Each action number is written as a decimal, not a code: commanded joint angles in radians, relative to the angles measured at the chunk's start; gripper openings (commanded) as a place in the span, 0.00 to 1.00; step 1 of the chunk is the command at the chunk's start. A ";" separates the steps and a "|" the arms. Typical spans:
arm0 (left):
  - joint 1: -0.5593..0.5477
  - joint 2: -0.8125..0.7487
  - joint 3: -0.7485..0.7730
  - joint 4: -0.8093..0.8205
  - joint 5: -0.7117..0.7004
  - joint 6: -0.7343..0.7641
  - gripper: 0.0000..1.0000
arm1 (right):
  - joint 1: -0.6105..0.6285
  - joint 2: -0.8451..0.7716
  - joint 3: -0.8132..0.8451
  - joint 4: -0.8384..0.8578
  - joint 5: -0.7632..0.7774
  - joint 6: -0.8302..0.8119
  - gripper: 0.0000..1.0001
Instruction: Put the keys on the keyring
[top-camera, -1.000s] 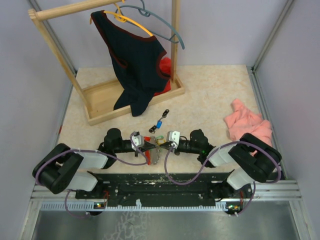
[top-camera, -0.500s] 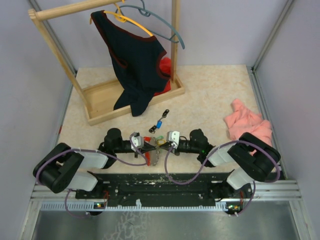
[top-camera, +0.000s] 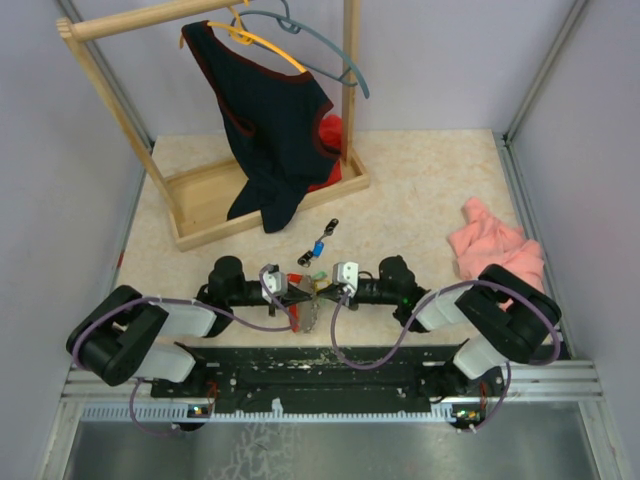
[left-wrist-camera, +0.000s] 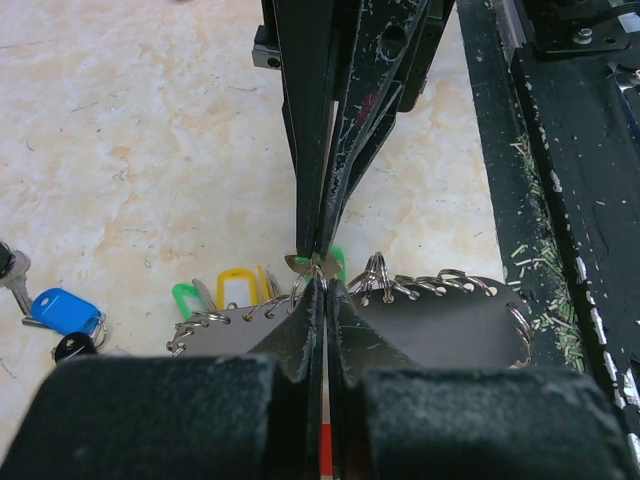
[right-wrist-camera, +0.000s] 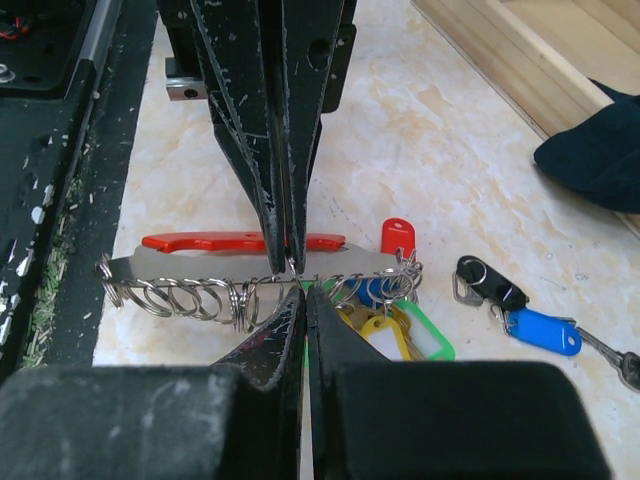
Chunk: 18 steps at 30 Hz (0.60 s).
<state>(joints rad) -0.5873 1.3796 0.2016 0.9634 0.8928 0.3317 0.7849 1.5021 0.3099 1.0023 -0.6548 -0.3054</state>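
The keyring (right-wrist-camera: 230, 243), a red bar over a grey plate (left-wrist-camera: 440, 322), is held up between the arms with several small split rings along its edge. My left gripper (left-wrist-camera: 322, 286) is shut, its tips pinching one of those rings at the plate's edge. My right gripper (right-wrist-camera: 303, 291) is shut tip to tip against it, clamped on a small key with a green head (left-wrist-camera: 337, 262). In the top view, left gripper (top-camera: 303, 291) and right gripper (top-camera: 320, 287) meet over the keyring (top-camera: 306, 312). Red (right-wrist-camera: 397, 237), yellow (right-wrist-camera: 385, 325) and green (right-wrist-camera: 425, 343) keys hang on it. A blue key (right-wrist-camera: 541, 331) and a black key (right-wrist-camera: 490, 284) lie loose.
A wooden rack (top-camera: 265, 205) with a navy garment (top-camera: 272, 130) and hangers stands at the back left. A pink cloth (top-camera: 497, 247) lies at the right. The black base rail (top-camera: 320, 365) runs along the near edge, close in front of the keyring.
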 joint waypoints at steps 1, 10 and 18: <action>-0.002 0.001 0.032 0.034 0.019 -0.017 0.01 | 0.003 0.009 0.055 0.087 -0.083 -0.006 0.00; 0.016 0.000 0.014 0.089 -0.005 -0.065 0.01 | 0.004 0.021 0.057 0.091 -0.108 0.001 0.00; 0.027 -0.002 0.003 0.102 -0.053 -0.077 0.01 | 0.004 -0.118 0.031 -0.102 0.100 0.036 0.00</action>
<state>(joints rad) -0.5674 1.3800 0.2012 0.9958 0.8612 0.2680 0.7845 1.4967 0.3286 1.0088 -0.6678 -0.2977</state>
